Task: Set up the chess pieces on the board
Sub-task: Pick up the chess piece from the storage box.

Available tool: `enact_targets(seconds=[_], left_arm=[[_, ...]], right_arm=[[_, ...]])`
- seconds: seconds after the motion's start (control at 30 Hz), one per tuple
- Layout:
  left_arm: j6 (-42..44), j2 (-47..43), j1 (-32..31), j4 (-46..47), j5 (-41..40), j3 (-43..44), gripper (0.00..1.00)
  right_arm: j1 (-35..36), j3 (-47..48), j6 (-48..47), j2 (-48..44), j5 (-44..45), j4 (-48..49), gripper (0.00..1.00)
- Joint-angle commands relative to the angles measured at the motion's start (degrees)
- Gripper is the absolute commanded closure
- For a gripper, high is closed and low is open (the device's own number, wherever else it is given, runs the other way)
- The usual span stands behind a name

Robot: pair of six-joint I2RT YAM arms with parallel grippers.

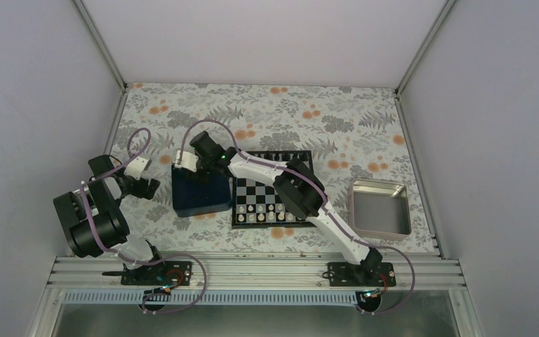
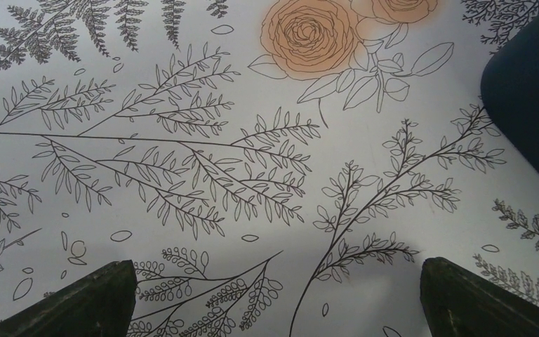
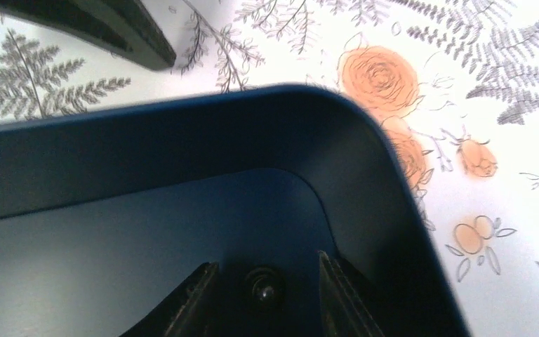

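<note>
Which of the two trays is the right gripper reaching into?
The dark blue tray left of the board; the right gripper is inside it. The silver tray lies right of the board.

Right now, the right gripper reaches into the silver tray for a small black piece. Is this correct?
Wrong tray: the right gripper is in the dark blue tray, jaws either side of a small black piece. The right wrist view shows it.
</note>
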Motion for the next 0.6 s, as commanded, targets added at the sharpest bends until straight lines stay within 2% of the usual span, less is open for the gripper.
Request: enact_targets(seconds=[0.0,0.33,0.57], left_arm=[[1.3,1.1,-0.1,-0.1,1.6,-0.2,0.00],[1.6,1.2,-0.1,-0.3,1.8,-0.3,0.00],[1.6,1.6,-0.1,-0.2,1.8,-0.2,0.00]], right_arm=[[0.5,1.8,0.2,2.1,-1.0,0.1,0.65],[0.4,-2.5,0.5,-0.6,-1.4,0.8,0.88],[0.0,-6.9,1.2,-6.6,-1.1,1.9,0.95]])
